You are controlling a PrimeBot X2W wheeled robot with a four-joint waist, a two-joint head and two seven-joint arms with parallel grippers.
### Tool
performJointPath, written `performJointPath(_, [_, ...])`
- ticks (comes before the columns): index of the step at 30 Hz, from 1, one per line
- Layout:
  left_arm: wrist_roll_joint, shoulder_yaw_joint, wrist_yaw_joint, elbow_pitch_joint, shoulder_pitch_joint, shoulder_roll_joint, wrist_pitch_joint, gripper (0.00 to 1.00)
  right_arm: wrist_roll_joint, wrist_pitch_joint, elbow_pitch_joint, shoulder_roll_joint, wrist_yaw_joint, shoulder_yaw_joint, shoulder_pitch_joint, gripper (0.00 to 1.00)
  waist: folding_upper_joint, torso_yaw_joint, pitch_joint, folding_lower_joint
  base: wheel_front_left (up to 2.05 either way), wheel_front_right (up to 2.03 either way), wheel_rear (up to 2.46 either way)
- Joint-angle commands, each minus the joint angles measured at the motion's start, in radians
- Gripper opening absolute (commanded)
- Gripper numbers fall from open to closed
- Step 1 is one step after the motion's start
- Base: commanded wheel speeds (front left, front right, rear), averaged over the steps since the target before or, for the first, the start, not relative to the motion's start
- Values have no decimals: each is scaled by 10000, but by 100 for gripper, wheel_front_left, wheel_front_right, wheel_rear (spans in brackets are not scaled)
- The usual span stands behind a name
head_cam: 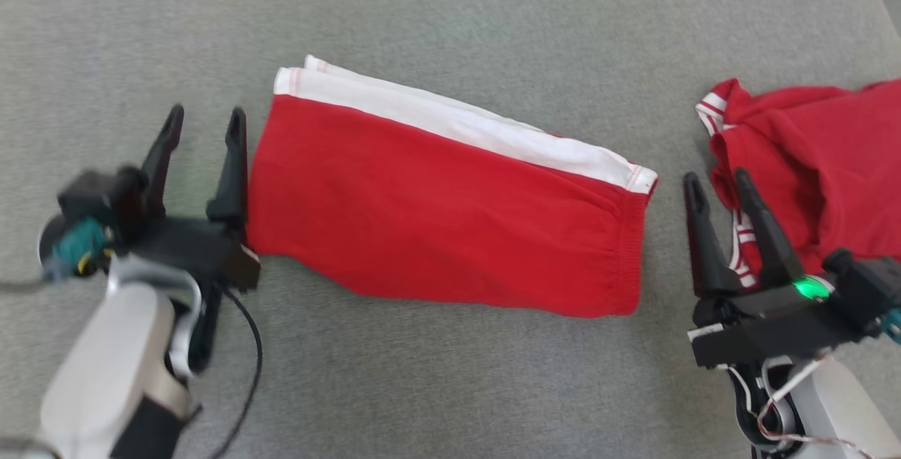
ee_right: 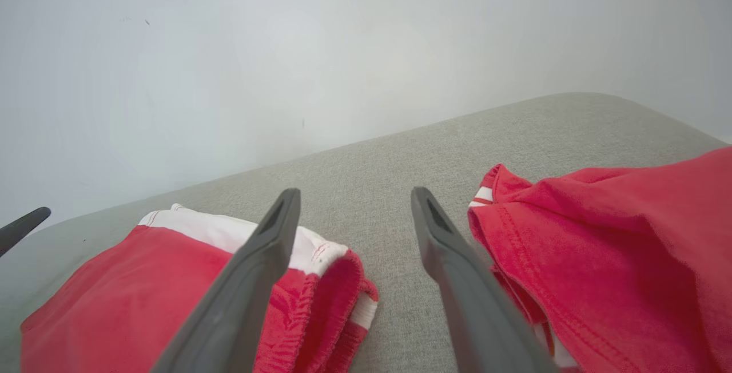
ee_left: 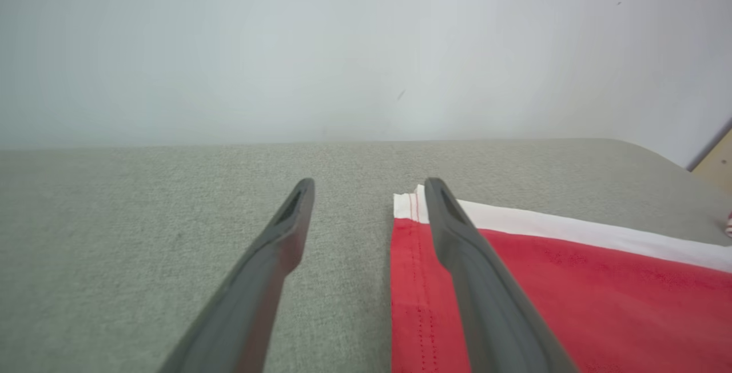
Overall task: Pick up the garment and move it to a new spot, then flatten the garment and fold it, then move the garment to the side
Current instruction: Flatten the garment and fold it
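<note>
Closest to the head camera, the left forearm (head_cam: 105, 367), pale and blurred, slanted up out of the lower left corner, and the right forearm (head_cam: 845, 410) out of the lower right. The left pincer (head_cam: 207, 111) stood spread, its two long dark fingers pointing up the view. Its inner finger ran right along the left edge of the folded red cloth garment with a white band along its far side (head_cam: 436, 212); whether it touched I could not tell. That garment lay flat in the middle of the grey fabric-covered worktop (head_cam: 450, 15).

The right pincer (head_cam: 716, 176) was spread as well and gripped nothing, with a green light (head_cam: 809, 288) lit at its base. It sat between the folded garment's gathered elastic end and a second, rumpled red cloth garment with striped trim (head_cam: 816, 163) at the worktop's right edge, and its outer finger overlapped that heap in the head view.

The left wrist view brought in a plain pale wall (ee_left: 366, 47) behind the worktop and the stitched hem at the folded garment's corner. One finger there crossed the red cloth, the other bare grey fabric. The right wrist view showed bare worktop between its fingers, the doubled layers at the elastic end and, at its far left edge, one dark fingertip of the left pincer.
</note>
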Motion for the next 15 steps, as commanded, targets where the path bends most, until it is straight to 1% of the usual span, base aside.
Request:
performJointPath(1, [104,32,137,-282,377,63,-85,100,-130,-14,-82,117,-4,-90,212,100,0,203,-199,0,0,0,0])
performJointPath(5, [393,168,867,-1718,1456,104,-231,100,-1079,-13,-404,347,-2,-586,571,100,0,455,-436,0,0,0,0])
performJointPath(10, [954,160,1716,-2984,2776,200,-329,100,-1832,185,-492,439,-2,-760,963,100,0,652,-778,0,0,0,0])
performJointPath(13, [1298,14,2121,-3441,3430,314,-331,100,-2091,345,-581,479,-2,-880,1163,100,0,742,-966,0,0,0,0])
performJointPath(15, [1434,-71,2294,-3663,3756,355,-243,100,-2212,453,-654,504,-2,-965,1336,100,0,784,-1064,0,0,0,0])
